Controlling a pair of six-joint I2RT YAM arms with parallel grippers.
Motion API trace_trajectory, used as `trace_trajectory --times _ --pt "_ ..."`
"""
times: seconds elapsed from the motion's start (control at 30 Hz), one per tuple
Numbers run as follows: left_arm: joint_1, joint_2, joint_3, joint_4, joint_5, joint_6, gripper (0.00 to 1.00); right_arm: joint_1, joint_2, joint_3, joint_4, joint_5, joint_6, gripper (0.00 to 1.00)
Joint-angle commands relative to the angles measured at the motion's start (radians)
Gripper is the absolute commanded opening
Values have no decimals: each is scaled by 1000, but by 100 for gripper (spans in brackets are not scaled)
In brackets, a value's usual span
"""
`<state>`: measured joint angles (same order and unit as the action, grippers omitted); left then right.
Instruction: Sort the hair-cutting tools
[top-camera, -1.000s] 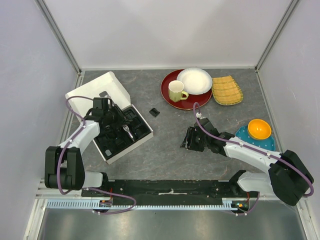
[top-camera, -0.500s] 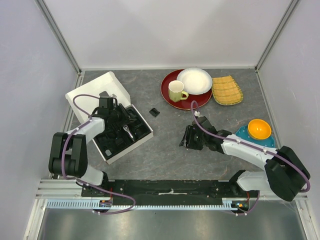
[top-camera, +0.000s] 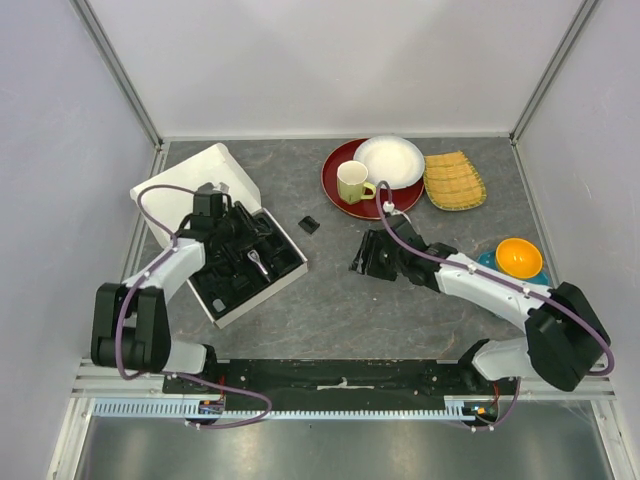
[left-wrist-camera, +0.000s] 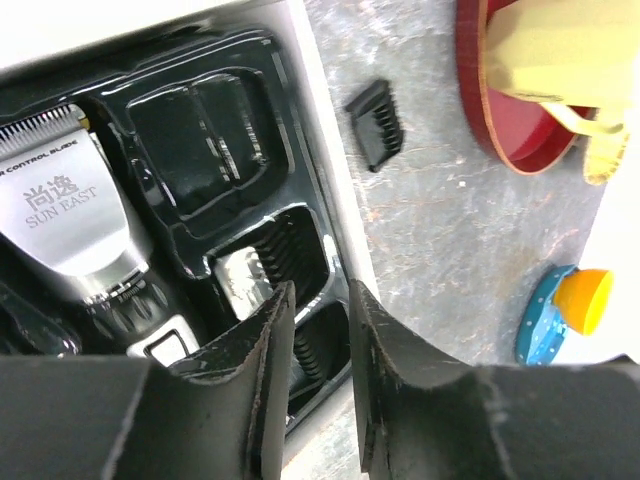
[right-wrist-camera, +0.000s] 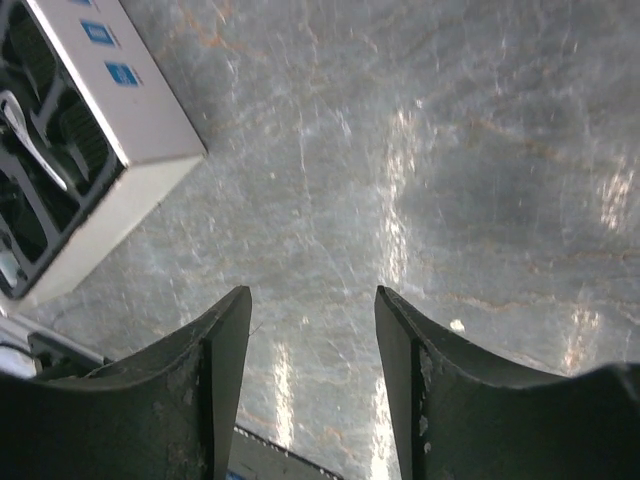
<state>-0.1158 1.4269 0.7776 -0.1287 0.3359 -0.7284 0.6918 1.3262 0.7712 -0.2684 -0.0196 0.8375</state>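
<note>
Dark grey stone-look tabletop (top-camera: 330, 310), pale veins thru it. Plain white back wall (top-camera: 330, 60), pale lilac side walls (top-camera: 50, 200) L & R, all blank. Alu frame posts (top-camera: 118, 70) run down the rear corners. Slotted metal rail (top-camera: 340, 406) along the near edge. Light's soft, even; bright glare streaks on the tabletop in the right wrist view.

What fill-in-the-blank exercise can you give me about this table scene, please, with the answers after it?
The mug on the red plate is ____ in colour. The hair clipper lies in the black tray of the ____ box. One comb guard lies alone on the ____, between box and plate. The jaws of the right gripper stand open and hold ____.
Missing words: yellow; white; table; nothing.
</note>
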Motion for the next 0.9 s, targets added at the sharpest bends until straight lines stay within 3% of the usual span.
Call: trace_trajectory --times 0.0,0.1,0.27,0.37,0.4,0.43,0.67,0.87 --pt "-5 -146 63 -57 -41 24 37 12 59 126 -20 98 -2 63" --pt "-5 -231 86 -126 -66 41 43 46 120 213 -28 193 -14 70" --pt "-4 -370 100 -265 -139 110 51 100 284 388 -41 305 -20 70" --pt "-4 -442 106 -362 -165 153 53 121 372 465 -43 371 8 84" --pt "-4 -459 110 -379 -173 161 53 127 393 486 -43 415 11 97" --pt "-4 -476 109 -397 -178 178 53 143 440 534 -45 431 11 98" --pt "-4 -591 74 -460 -290 245 62 213 682 786 -115 564 21 98" --pt "-2 -568 74 -525 -386 230 66 233 850 990 -225 691 110 97"
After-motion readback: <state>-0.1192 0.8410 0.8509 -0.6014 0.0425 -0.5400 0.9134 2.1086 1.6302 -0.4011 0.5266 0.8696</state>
